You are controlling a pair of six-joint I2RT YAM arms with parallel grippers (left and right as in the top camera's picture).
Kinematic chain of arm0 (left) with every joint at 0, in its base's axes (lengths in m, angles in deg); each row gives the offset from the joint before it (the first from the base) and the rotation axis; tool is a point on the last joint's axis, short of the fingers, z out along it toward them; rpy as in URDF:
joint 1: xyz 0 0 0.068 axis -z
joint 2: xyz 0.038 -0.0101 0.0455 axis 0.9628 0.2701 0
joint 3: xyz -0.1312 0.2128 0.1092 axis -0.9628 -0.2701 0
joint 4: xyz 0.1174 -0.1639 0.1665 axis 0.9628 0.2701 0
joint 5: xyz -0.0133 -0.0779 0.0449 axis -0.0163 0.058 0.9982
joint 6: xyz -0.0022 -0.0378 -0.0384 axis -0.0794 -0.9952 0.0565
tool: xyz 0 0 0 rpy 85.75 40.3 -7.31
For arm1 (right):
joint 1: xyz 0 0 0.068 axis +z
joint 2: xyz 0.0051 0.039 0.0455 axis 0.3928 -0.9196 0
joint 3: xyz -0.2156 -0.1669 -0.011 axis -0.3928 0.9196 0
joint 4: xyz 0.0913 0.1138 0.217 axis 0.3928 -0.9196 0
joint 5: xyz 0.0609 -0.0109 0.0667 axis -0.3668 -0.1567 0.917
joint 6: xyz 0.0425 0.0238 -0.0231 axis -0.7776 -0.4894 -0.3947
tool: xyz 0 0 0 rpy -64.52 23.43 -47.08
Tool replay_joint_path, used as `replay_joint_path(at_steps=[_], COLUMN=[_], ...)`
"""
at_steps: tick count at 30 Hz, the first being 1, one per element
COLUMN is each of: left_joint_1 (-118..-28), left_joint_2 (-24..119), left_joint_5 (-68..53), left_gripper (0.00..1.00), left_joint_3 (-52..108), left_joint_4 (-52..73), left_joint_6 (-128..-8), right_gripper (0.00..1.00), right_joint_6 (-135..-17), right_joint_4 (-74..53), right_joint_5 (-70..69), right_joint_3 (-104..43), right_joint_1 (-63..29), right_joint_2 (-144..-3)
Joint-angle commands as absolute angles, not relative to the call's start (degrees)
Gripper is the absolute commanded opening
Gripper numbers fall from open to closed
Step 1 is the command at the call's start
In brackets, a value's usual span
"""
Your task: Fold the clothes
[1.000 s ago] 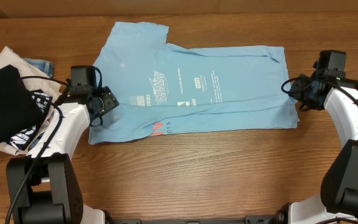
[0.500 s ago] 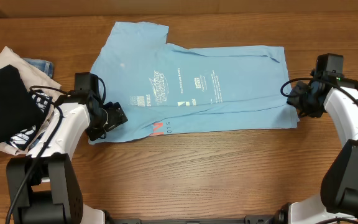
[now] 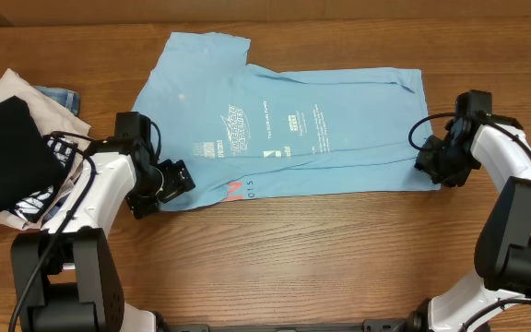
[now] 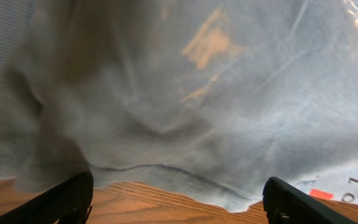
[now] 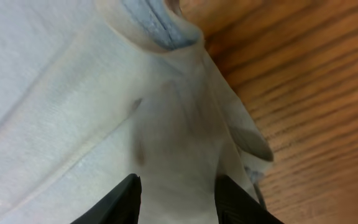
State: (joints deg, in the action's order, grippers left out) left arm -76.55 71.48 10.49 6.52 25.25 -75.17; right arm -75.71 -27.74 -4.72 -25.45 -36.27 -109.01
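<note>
The light sky-blue T-shirt (image 3: 284, 120) lies flat across the middle of the table, with white and red-pink print near its middle. My left gripper (image 3: 175, 180) is at the shirt's near left corner. In the left wrist view (image 4: 176, 202) its jaws are wide open over the hem (image 4: 185, 93) and bare wood. My right gripper (image 3: 431, 166) is at the shirt's near right corner. In the right wrist view (image 5: 178, 199) its jaws are open with bunched cloth (image 5: 73, 93) between them.
A black garment with white print (image 3: 3, 157) lies on a beige garment (image 3: 12, 88) at the left edge, with a denim piece (image 3: 58, 95) behind. Bare wooden table (image 3: 293, 249) runs along the front.
My left gripper moved toward the front and right, to the shirt's near left corner. My right gripper moved forward and left onto the near right corner.
</note>
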Motion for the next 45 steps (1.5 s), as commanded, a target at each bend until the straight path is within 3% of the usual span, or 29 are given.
replay_joint_path(at_steps=[1, 14, 29, 31, 32, 34, 35, 36, 38, 40, 45], left_joint_1=[-76.11, -76.11, -76.06, -76.06, -76.06, -76.06, -76.06, -76.06, -76.17, -76.22, -76.26], left_joint_2=[71.79, 71.81, 71.83, 71.83, 71.83, 71.83, 71.81, 71.81, 71.79, 71.77, 71.77], left_joint_5=[7.43, 10.59, 15.91, 15.67, 15.69, 15.69, 15.67, 15.67, 15.69, 15.71, 16.17], left_gripper=[0.89, 0.89, 0.80, 0.75, 0.66, 0.46, 0.29, 0.19, 0.15, 0.04, 0.04], left_joint_3=[6.24, 6.24, 3.22, 2.32, 2.13, 2.17, 2.19, 2.28, 2.74, 3.90, 6.70], left_joint_4=[24.97, 28.75, 25.01, 23.87, 23.68, 23.65, 23.68, 23.94, 24.75, 25.84, 25.99], left_joint_6=[-74.14, -72.00, -72.00, -72.13, -72.24, -72.24, -72.22, -72.22, -72.20, -71.83, -71.08], right_gripper=[0.42, 0.42, 0.43, 0.43, 0.43, 0.43, 0.43, 0.43, 0.43, 0.43, 0.43], right_joint_6=[-75.54, -75.56, -75.78, -75.78, -75.78, -75.78, -75.78, -75.80, -75.80, -75.78, -75.78], right_joint_4=[-26.28, -30.80, -32.99, -32.99, -32.97, -32.92, -32.79, -32.73, -32.73, -32.77, -32.77], right_joint_5=[-2.19, -2.67, -2.60, -2.60, -2.58, -2.58, -2.58, -2.58, -2.58, -2.56, -2.14], right_joint_3=[-25.37, -25.32, -25.32, -25.32, -25.32, -25.32, -25.32, -25.32, -25.32, -25.32, -25.32], right_joint_1=[-36.32, -36.32, -36.32, -36.32, -36.32, -36.32, -36.32, -36.32, -36.32, -36.32, -36.32], right_joint_2=[-109.29, -109.31, -109.31, -109.31, -109.31, -109.31, -109.31, -109.31, -109.31, -109.31, -109.31])
